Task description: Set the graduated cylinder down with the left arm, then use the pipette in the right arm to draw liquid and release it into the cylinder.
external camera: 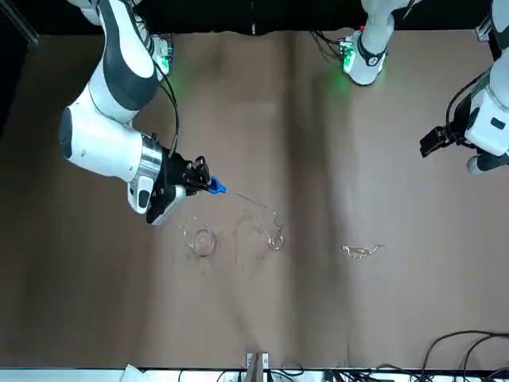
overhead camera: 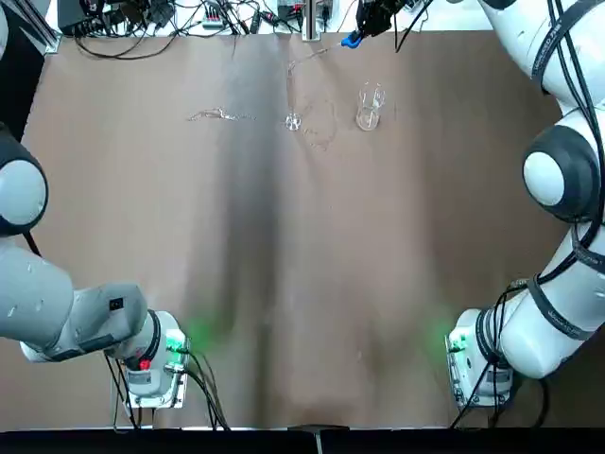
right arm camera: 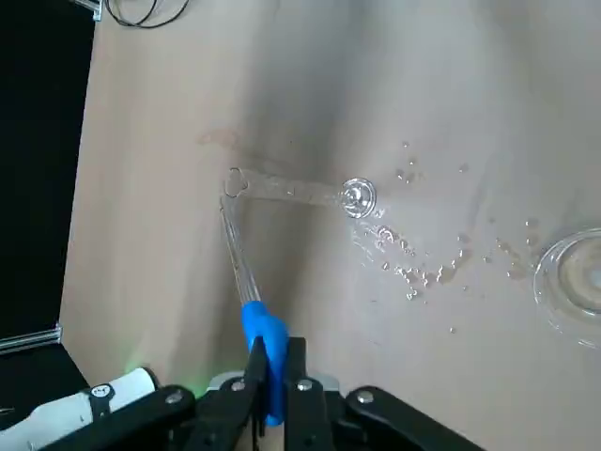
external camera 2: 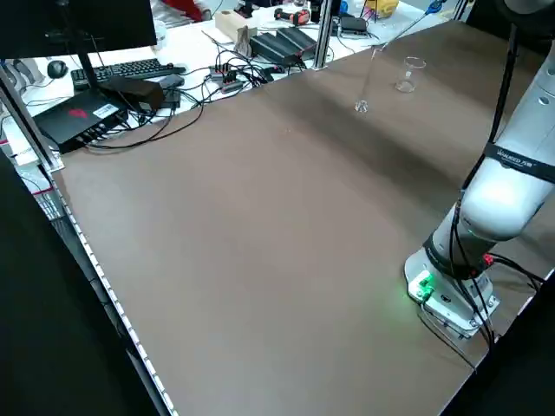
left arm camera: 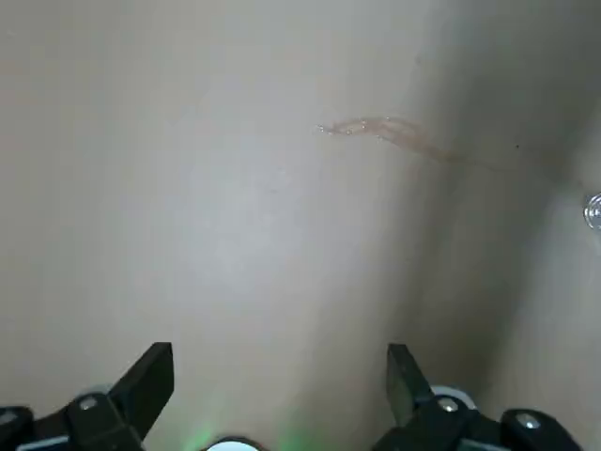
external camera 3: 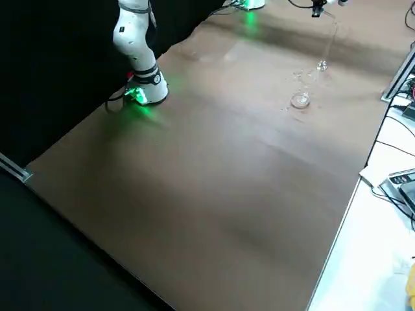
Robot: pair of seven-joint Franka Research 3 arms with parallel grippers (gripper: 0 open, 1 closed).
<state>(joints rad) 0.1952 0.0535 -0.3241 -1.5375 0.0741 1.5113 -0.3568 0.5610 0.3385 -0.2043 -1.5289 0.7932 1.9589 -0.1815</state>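
Note:
The graduated cylinder [overhead camera: 291, 95] stands upright on its round foot [right arm camera: 358, 196] at the far middle of the table. My right gripper [right arm camera: 272, 362] is shut on the blue bulb of the pipette [external camera: 216, 188], held up behind the cylinder. The pipette's clear stem [right arm camera: 237, 246] slants down, and its tip is at the cylinder's mouth [right arm camera: 235, 181]. The short beaker [overhead camera: 370, 106] stands just to the right of the cylinder. My left gripper [left arm camera: 279, 371] hangs open over bare table, far from the glassware and with nothing between its fingers; the front view shows the left gripper [external camera: 433, 142] near the table's side.
Drops of liquid [right arm camera: 413, 272] lie on the table between the cylinder's foot and the beaker. A wet smear [overhead camera: 222, 115] sits left of the cylinder. Cables and equipment [overhead camera: 189, 14] line the far edge. Both arm bases [overhead camera: 151, 364] stand at the near edge.

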